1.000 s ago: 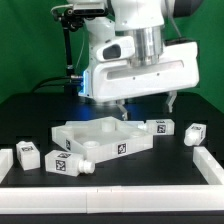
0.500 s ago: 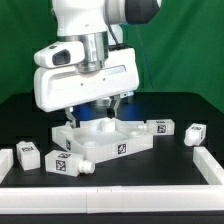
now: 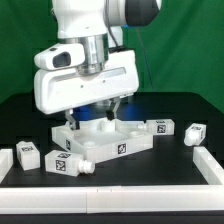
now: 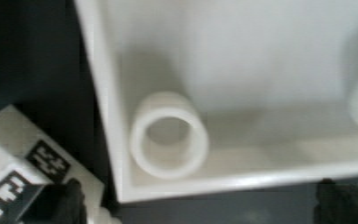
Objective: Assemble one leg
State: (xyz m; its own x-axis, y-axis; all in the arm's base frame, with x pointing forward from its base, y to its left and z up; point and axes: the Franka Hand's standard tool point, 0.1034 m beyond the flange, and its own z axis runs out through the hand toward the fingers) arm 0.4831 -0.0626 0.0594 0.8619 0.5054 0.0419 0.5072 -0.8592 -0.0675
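Close to the front edge of the table (image 3: 170, 162), the leg (image 3: 66, 163) lies on its side. Its long axis runs roughly along that edge and its round stub points to the exterior view's right. Just behind it sits the white frame (image 3: 110, 143). Above the frame hangs the gripper (image 3: 96, 112), fingers spread and pinching nothing, over a round socket (image 4: 167, 130).

The claw (image 3: 96, 112) hangs above the frame (image 3: 105, 143) on the desk (image 3: 22, 120). A leg (image 3: 62, 163) lies before the claw toward the exterior view's left, and a second leg (image 3: 160, 127) lies toward the exterior view's right.
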